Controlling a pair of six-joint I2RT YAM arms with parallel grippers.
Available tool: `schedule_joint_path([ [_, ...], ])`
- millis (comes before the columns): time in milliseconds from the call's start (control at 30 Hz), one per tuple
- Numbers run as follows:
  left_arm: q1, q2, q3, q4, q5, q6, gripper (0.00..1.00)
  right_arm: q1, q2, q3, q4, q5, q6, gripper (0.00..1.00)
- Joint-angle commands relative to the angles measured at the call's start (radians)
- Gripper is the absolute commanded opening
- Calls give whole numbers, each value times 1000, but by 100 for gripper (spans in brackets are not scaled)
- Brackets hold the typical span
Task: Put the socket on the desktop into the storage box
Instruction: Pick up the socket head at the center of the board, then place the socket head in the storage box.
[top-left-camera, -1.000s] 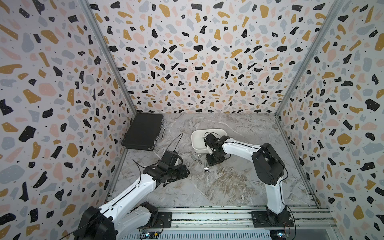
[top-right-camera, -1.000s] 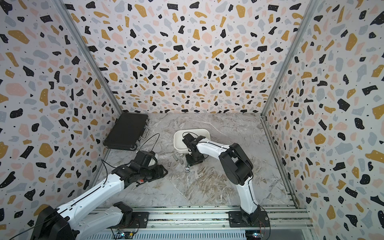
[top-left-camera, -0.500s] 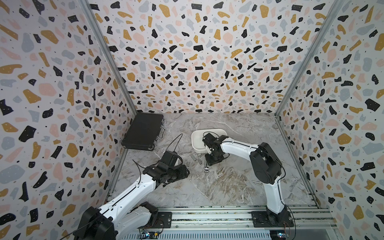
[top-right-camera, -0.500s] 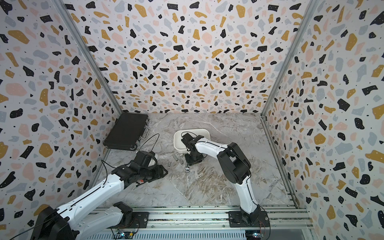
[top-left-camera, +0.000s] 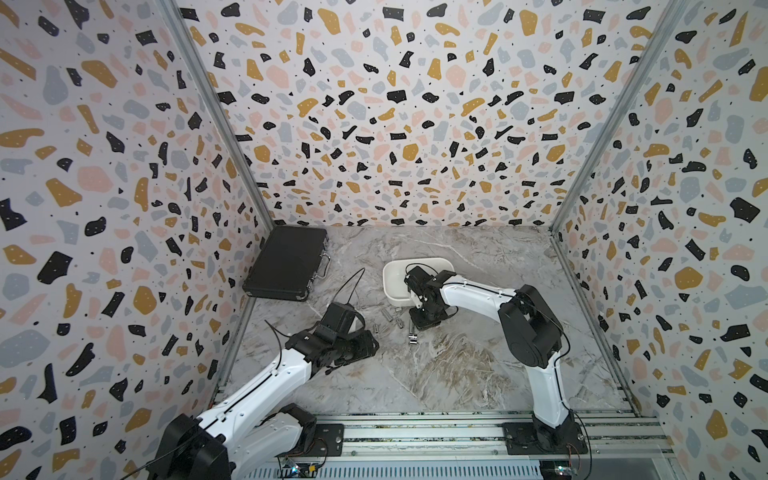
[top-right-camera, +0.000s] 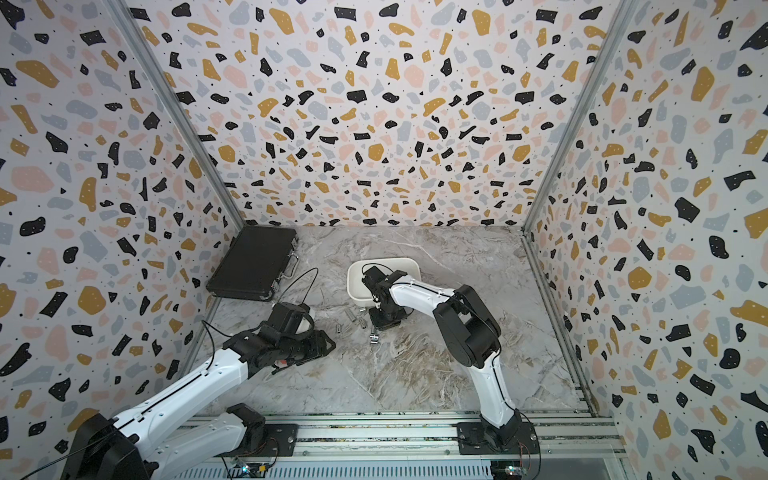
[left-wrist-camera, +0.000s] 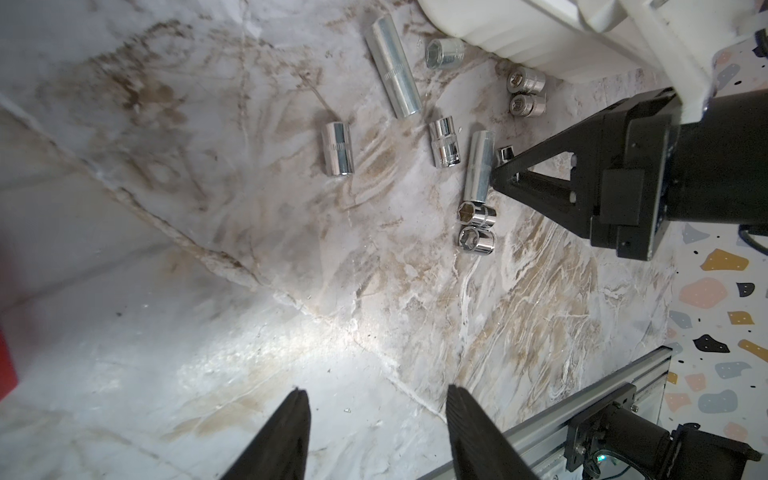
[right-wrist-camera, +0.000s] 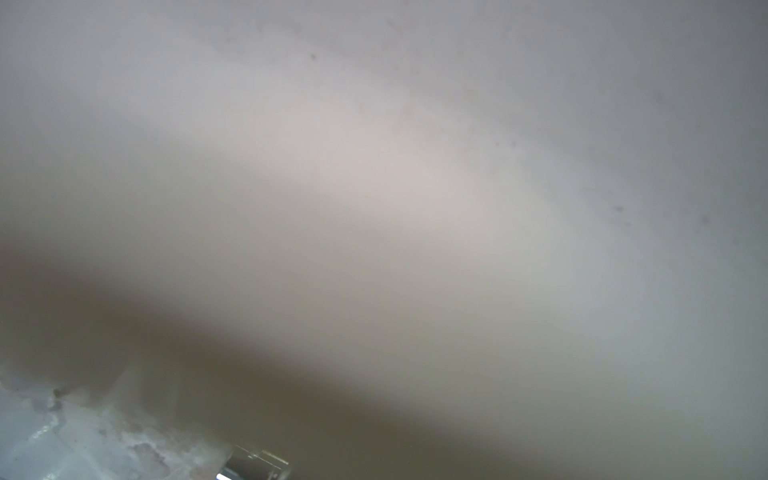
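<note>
1. The chrome sockets (left-wrist-camera: 444, 141) lie loose on the grey marble worktop (left-wrist-camera: 291, 332), most of them short and two long. Every one in view is outside the storage box (left-wrist-camera: 478, 29).
2. In both top views the sockets (top-left-camera: 412, 338) (top-right-camera: 374, 338) sit near frame centre, just below the lower edge of the white storage box (top-left-camera: 392, 286) (top-right-camera: 353, 286).
3. The right gripper (left-wrist-camera: 498, 172) reaches in from the right of the left wrist view. Its black fingers meet in a point, fully closed.
4. That tip touches a small socket (left-wrist-camera: 504, 153), which lies just beside a long socket (left-wrist-camera: 478, 170). Whether the small socket is pinched cannot be told.
5. The left gripper (left-wrist-camera: 374, 390) shows at the lower edge of the same view. Its fingers stand apart with nothing between them, over bare worktop and well apart from the sockets.
6. In a top view the left gripper (top-left-camera: 368, 347) lies to the lower left of the scatter.
7. The right wrist view is mostly a blurred pale surface, with a bit of chrome at its lower edge.
8. A black case (top-left-camera: 286, 266) lies closed at the worktop's upper left, beside the wall.
</note>
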Motion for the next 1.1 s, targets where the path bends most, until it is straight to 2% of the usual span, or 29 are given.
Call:
schedule_joint_path([
  [0, 8, -12, -9, 30, 4, -5, 57, 7, -34, -1, -34, 7, 4, 15],
  [333, 8, 6, 14, 53, 14, -7, 57, 4, -146, -30, -44, 10, 16, 16],
  [567, 8, 39, 53, 73, 21, -3, 57, -17, -183, 17, -80, 25, 10, 16],
  [800, 7, 81, 112, 83, 17, 5, 57, -70, -174, 108, -127, 32, -3, 16],
  [1067, 7, 125, 167, 84, 10, 14, 56, -145, -101, 248, -170, 24, 5, 16],
])
